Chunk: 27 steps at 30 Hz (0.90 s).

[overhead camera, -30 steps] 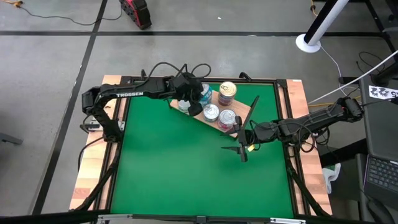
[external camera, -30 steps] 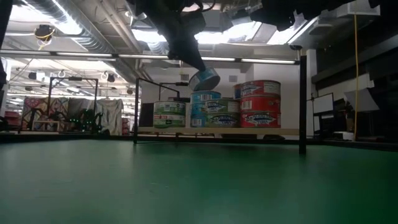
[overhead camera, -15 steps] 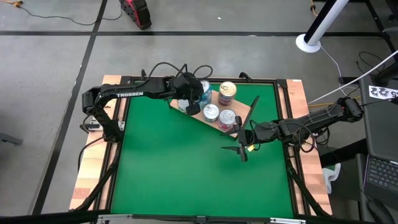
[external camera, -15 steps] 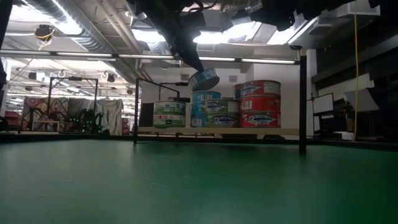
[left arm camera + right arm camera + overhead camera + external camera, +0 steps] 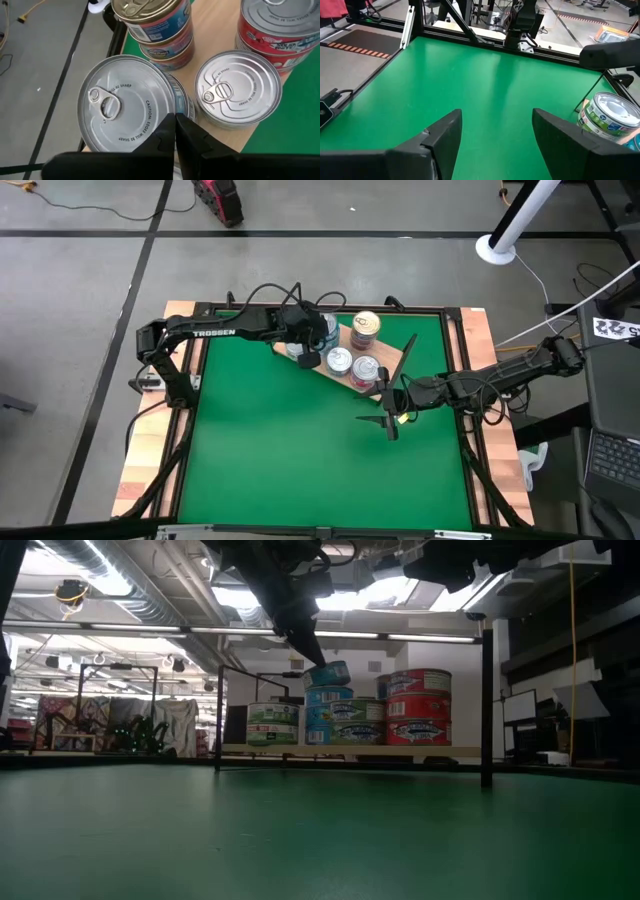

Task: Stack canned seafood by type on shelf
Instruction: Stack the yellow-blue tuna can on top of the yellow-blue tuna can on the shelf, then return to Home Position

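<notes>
Shelf (image 5: 392,366) was seen lying diagonally at the far centre-right of the green table (image 5: 300,450), tins grouped on it. In the low view, a green-labelled tin (image 5: 272,725) was noted at the board's left end, a teal/blue stack (image 5: 340,718) at mid-board, and a red stack (image 5: 416,706) three high at the right.

L gripper (image 5: 309,356) was found over the shelf's left end, fingers clenched together w/ nothing between them. In the left wrist view, the shut fingertips (image 5: 175,132) were seen just above the rim of a silver pull-tab lid (image 5: 126,109); contact could not be told. A second silver lid (image 5: 238,89) was noted beside it, a gold-topped tin (image 5: 153,15) beyond, and a red-labelled tin (image 5: 280,25) to one side. In the low view the top teal tin (image 5: 327,673) was seen sitting on its stack, slightly tilted, arm directly above.

R gripper (image 5: 388,418) was recorded high over the bare mat nr the shelf's right end, jaws spread, nothing held.
</notes>
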Motion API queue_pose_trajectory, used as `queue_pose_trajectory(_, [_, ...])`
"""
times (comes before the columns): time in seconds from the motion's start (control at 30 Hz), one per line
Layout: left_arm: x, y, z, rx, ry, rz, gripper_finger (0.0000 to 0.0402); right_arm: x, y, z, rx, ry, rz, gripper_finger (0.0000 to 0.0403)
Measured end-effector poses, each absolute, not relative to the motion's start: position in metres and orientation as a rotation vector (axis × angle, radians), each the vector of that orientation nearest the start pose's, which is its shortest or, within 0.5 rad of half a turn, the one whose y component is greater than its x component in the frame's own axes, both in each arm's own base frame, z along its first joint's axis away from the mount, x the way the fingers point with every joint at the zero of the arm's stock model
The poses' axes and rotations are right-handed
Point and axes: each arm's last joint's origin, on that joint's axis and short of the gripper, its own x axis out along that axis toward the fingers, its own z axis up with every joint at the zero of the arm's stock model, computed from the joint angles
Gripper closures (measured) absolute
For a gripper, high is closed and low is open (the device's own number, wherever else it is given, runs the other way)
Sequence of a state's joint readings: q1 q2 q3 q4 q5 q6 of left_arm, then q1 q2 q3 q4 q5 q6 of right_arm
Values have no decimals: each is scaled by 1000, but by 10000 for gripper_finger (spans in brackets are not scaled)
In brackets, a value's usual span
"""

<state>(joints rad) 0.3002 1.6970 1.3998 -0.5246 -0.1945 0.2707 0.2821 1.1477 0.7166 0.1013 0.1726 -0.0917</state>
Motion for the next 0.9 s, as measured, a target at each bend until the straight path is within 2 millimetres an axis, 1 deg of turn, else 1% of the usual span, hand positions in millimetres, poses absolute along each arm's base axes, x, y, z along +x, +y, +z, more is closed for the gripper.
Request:
queue_pose_trajectory(0.1, [352, 115, 280, 201, 888, 354, 381, 242, 65, 265, -165, 316, 123, 162])
queue_pose_trajectory(0.3, [352, 115, 280, 199, 893, 354, 316, 242, 65, 265, -164, 315, 123, 162])
queue_pose_trajectory(0.37, [351, 115, 282, 200, 889, 354, 300, 242, 65, 265, -165, 315, 123, 162])
queue_pose_trajectory(0.43, [351, 114, 286, 191, 879, 361, 291, 242, 65, 265, -164, 315, 123, 162])
queue_pose_trajectory(0.5, [350, 114, 295, 159, 848, 381, 288, 242, 65, 266, -164, 313, 123, 162])
queue_pose_trajectory(0.6, [345, 113, 315, 131, 806, 399, 292, 239, 64, 270, -161, 295, 116, 162])
queue_pose_trajectory(0.7, [333, 109, 345, 155, 775, 394, 308, 230, 61, 281, -152, 250, 101, 162])
queue_pose_trajectory(0.83, [304, 99, 392, 163, 722, 401, 337, 208, 54, 303, -132, 160, 85, 162])
queue_pose_trajectory(0.9, [282, 93, 411, 153, 700, 408, 353, 193, 49, 315, -121, 111, 69, 162])
